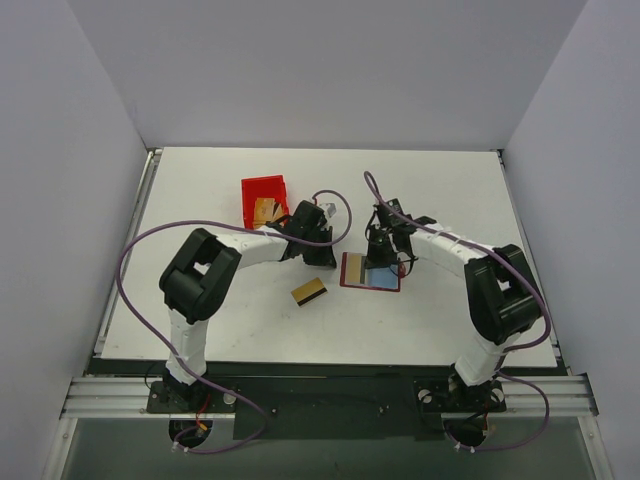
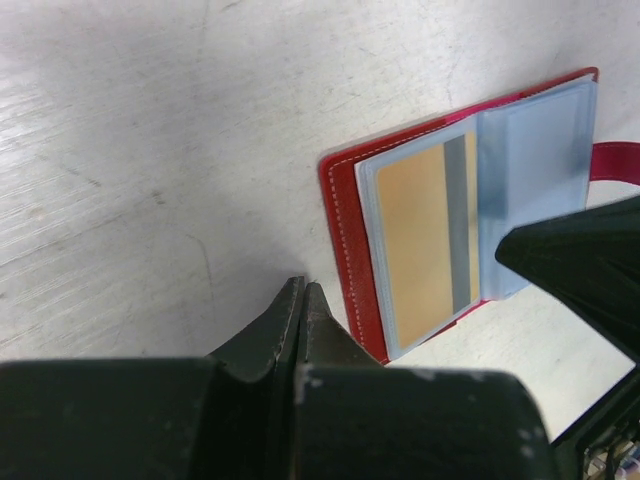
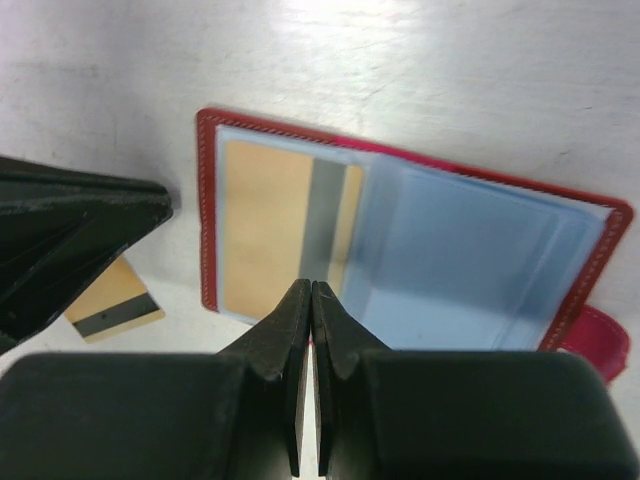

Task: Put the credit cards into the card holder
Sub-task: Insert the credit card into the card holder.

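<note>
- The left arm rises from its base, bends at the elbow and reaches forward. Its wrist ends just left of the holder (image 1: 369,271).
- The left gripper (image 2: 300,288) is closed tight with nothing in it. Its tips point at bare table (image 2: 150,150) just beside the holder's left edge.
- The right arm folds in from the holder's right side, wrist tilted down.
- The right gripper (image 3: 311,290) is also pressed closed and empty. It sits over the holder's far half, about at the fold.
- The holder lies open and flat on the table, with a dark red cover, pale stitching and light blue clear sleeves.
- A snap tab sticks out on its right.
- A gold card (image 3: 280,230) with a grey stripe sits in the left sleeve.
- A loose card (image 1: 309,291), stripe up, lies on the table left of the holder and nearer the arm bases.
- A red bin (image 1: 265,200) stands beyond the holder to its left. It holds something tan, possibly more cards.
</note>
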